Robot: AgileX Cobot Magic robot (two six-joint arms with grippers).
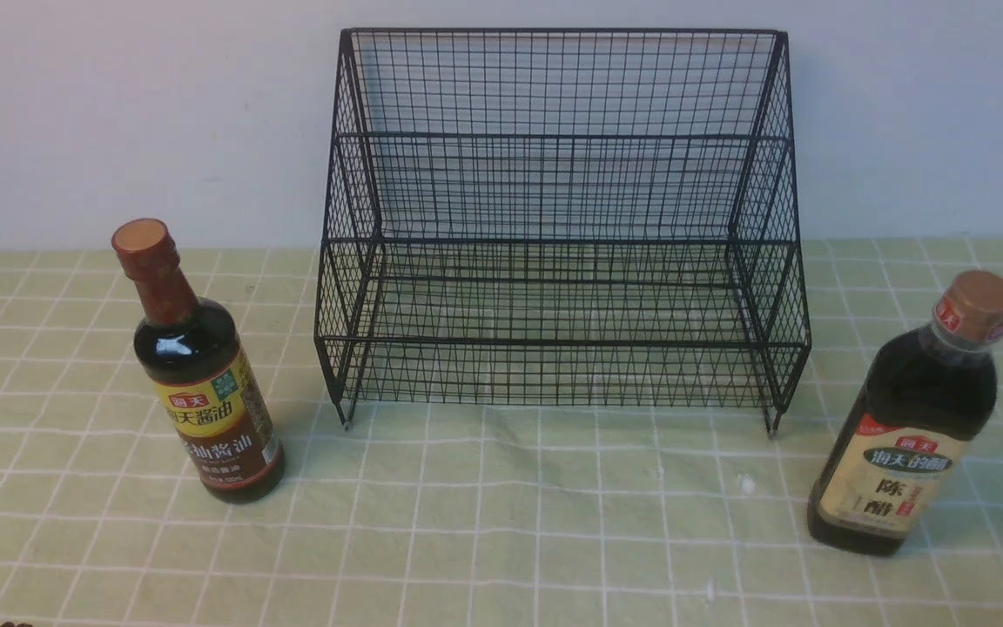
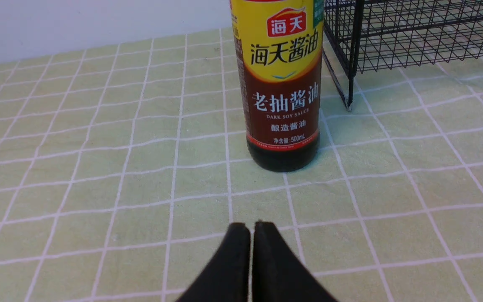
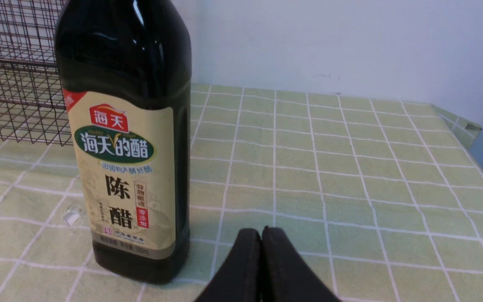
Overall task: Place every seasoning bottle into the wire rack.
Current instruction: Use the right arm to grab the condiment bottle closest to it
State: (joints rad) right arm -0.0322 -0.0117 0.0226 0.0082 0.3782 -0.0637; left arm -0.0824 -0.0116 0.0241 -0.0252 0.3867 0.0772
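Left end effector (image 2: pixel 252 226) and right end effector (image 3: pixel 261 233) are both closed and empty, each on the near side of its bottle. Red-brown-capped long-necked soy bottle (image 1: pixel 205 383) stands upright at left and gold-capped wide vinegar bottle (image 1: pixel 906 435) at right. Both stand on the green checked tabletop (image 1: pixel 501 540), outside the black wire-mesh two-tier rack (image 1: pixel 562 235) at far centre. Recommendation: open the jaws wide, grip the body squarely, lift clear of the rack's front rail. No obstruction noted.

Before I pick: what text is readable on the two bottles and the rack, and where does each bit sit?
Soy sauce bottle, red badge: "海天"
Yellow band: "海天酱油"
Brown band: "老抽酱油"
Under that: "DARK SOY SAUCE"
Next line: "酿造酱油"
Lowest line: "净含量:500mL"
Vinegar bottle, red badge: "海天"
Green oval: "海天的醋"
Cream label, large: "陈醋"
Its small red tag and fine print: too small to read.
Wire rack: no text.
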